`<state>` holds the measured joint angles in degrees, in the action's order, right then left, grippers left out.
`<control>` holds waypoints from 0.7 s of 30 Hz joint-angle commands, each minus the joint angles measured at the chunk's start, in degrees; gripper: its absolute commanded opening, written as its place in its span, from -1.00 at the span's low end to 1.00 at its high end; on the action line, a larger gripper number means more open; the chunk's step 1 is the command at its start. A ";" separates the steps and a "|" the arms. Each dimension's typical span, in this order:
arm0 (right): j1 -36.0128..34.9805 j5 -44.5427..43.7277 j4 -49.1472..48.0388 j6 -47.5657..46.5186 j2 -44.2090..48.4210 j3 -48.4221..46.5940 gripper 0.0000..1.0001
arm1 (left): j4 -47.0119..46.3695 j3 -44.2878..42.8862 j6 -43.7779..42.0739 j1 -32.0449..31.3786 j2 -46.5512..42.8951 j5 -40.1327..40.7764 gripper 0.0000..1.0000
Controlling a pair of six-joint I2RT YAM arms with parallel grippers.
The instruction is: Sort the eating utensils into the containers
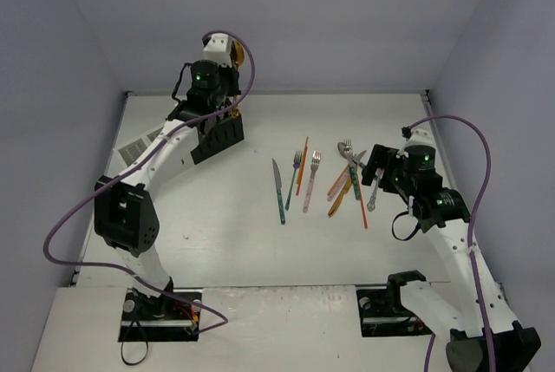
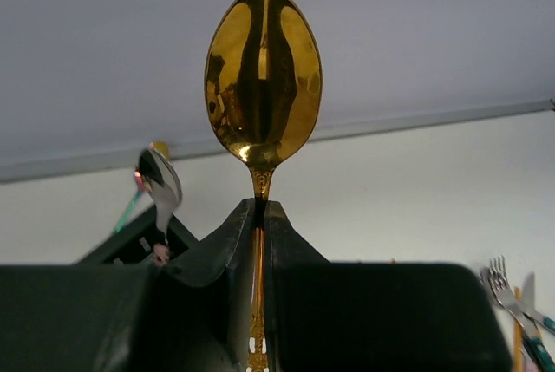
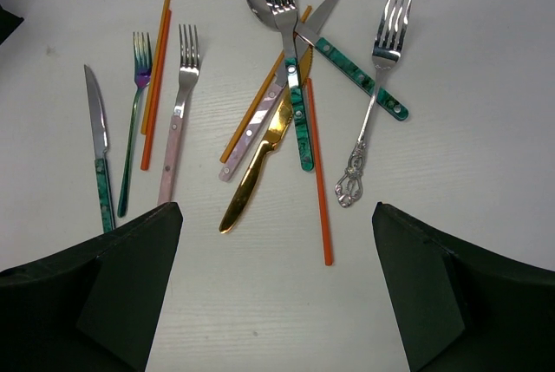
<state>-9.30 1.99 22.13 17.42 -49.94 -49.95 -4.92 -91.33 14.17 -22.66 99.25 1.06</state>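
Note:
My left gripper [image 1: 230, 75] is shut on a gold spoon [image 2: 263, 77] by its neck, bowl upright, held high over the black caddy [image 1: 217, 133] at the back left. A silver spoon [image 2: 159, 183] stands in that caddy [image 2: 130, 242]. The white caddy [image 1: 134, 148] sits left of it, partly hidden by the arm. My right gripper [image 3: 277, 303] is open and empty, hovering just short of the loose utensils. Among them are a gold knife [image 3: 260, 164], a pink-handled fork [image 3: 178, 120], a teal-handled knife [image 3: 98, 155], orange sticks [image 3: 156, 68] and an ornate silver fork [image 3: 373, 103].
The loose utensils [image 1: 325, 181] lie spread in the middle right of the white table. Walls close the table in at the back and on both sides. The left arm stretches diagonally across the table's left half.

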 commanded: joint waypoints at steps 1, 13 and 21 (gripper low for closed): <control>0.51 -0.85 -2.36 -1.77 -0.85 -2.87 0.79 | -17.96 -1.22 -4.94 4.02 0.24 -6.15 -1.00; 0.51 -1.82 -2.53 -1.69 -0.44 -2.04 0.79 | -34.78 0.02 -2.92 12.51 9.53 -15.10 -1.00; 0.51 -3.64 -2.71 -1.23 -0.49 -1.35 0.79 | -42.43 3.81 -3.54 14.31 13.50 -17.68 -1.00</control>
<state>-9.28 0.57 22.13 16.36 -50.26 -49.98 -35.14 -88.51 10.93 -8.84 114.45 -13.44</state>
